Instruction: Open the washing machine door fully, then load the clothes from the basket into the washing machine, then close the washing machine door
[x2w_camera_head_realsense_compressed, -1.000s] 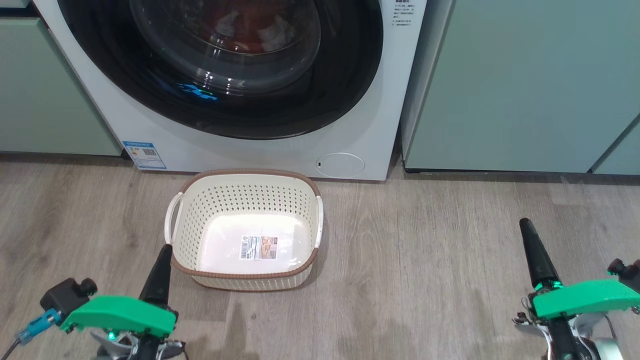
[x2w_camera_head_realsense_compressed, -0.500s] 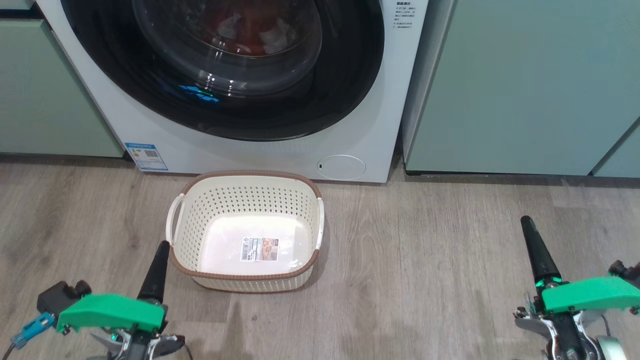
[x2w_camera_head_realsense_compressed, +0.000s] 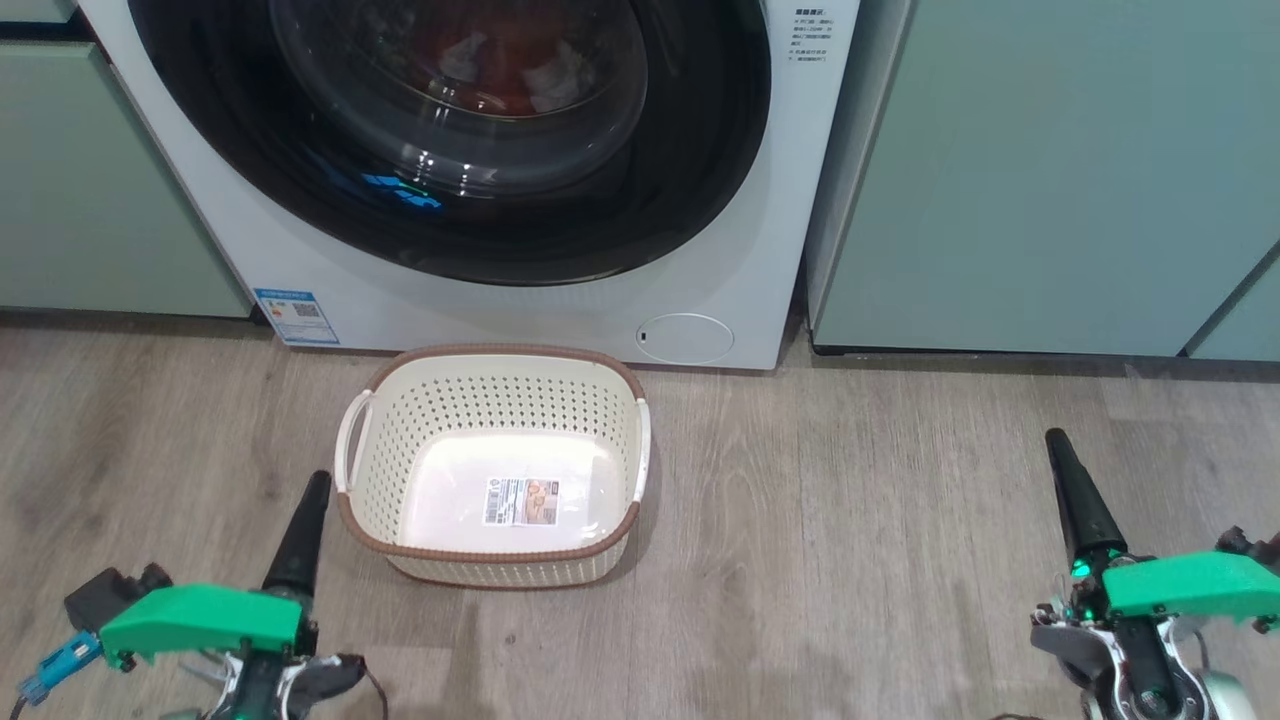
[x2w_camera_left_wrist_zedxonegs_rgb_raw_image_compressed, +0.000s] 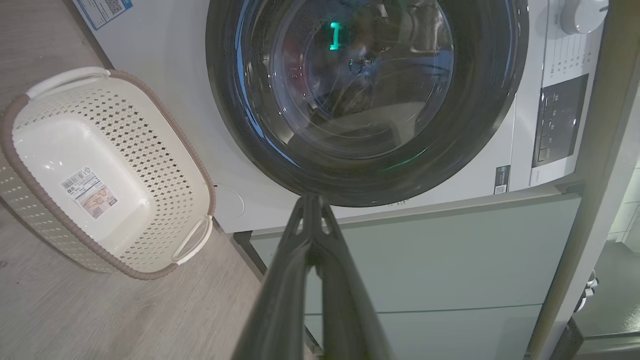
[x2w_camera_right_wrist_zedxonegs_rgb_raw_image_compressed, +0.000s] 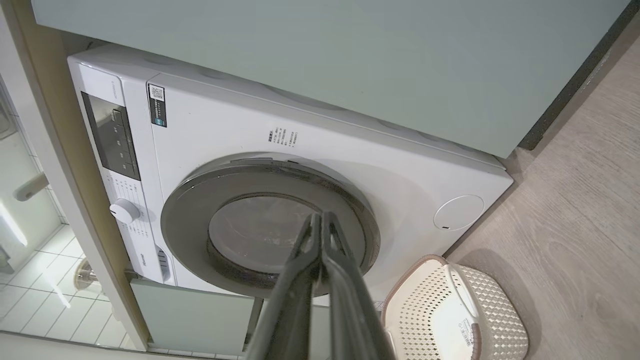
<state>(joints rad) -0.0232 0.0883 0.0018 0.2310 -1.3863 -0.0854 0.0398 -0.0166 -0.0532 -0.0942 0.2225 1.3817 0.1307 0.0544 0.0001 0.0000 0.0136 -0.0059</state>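
Washing machine door (x2w_camera_head_realsense_compressed: 450, 230) looks shut over the red clothes (x2w_camera_head_realsense_compressed: 500, 75), basket (x2w_camera_head_realsense_compressed: 500, 352) empty on the floor (x2w_camera_head_realsense_compressed: 850, 500) before it; left gripper (x2w_camera_head_realsense_compressed: 318, 482) and right gripper (x2w_camera_head_realsense_compressed: 1055, 442) pinched closed, empty. Worth confirming the door sits flush

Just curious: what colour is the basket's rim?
Brown; the rim shows best in the head view.

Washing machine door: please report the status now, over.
Left end effector shut, right end effector shut, both empty. Washing machine door closed, red clothes behind its glass. Basket empty, on floor before the washing machine.
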